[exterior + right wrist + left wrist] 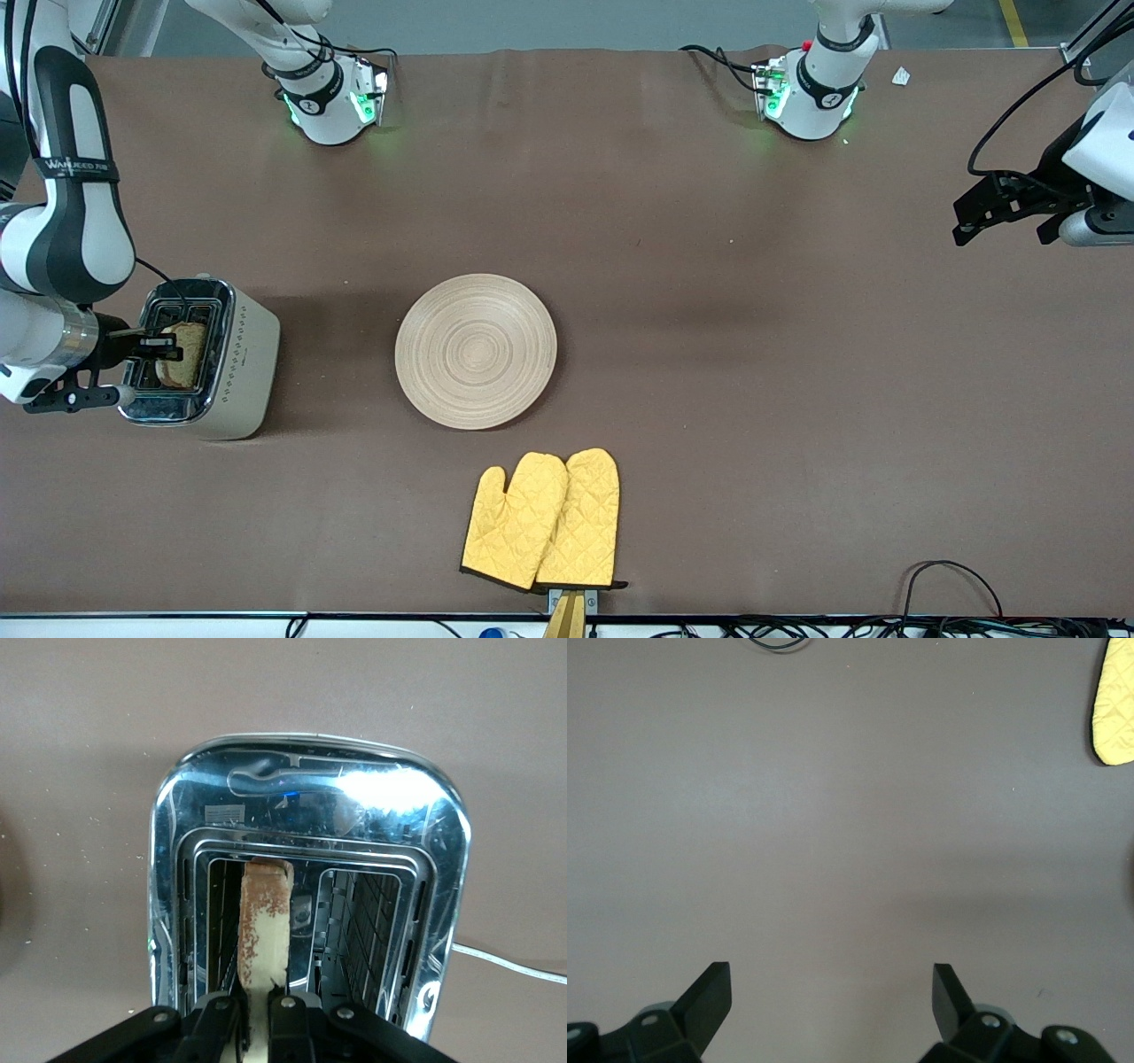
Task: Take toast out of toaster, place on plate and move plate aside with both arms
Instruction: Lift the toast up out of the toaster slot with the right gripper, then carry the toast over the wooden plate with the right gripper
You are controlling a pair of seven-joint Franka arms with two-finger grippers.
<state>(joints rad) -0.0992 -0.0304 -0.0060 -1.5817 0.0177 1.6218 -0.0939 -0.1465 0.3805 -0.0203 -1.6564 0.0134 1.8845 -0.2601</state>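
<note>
The toast [183, 353] stands upright in a slot of the silver and cream toaster [239, 372] at the right arm's end of the table. My right gripper [158, 346] is over the toaster and shut on the toast; the right wrist view shows its fingers [213, 1028] clamped on the slice's edge [264, 921]. The round beige wooden plate [476, 351] lies bare at the table's middle. My left gripper [992, 208] is open and empty, held over bare table at the left arm's end; its fingertips [709, 997] stand wide apart.
A pair of yellow oven mitts [545, 521] lies nearer to the front camera than the plate, by the table's front edge; one mitt's tip shows in the left wrist view [1114, 704]. Cables [948, 576] run along that edge. Crumbs lie around the toaster [310, 877].
</note>
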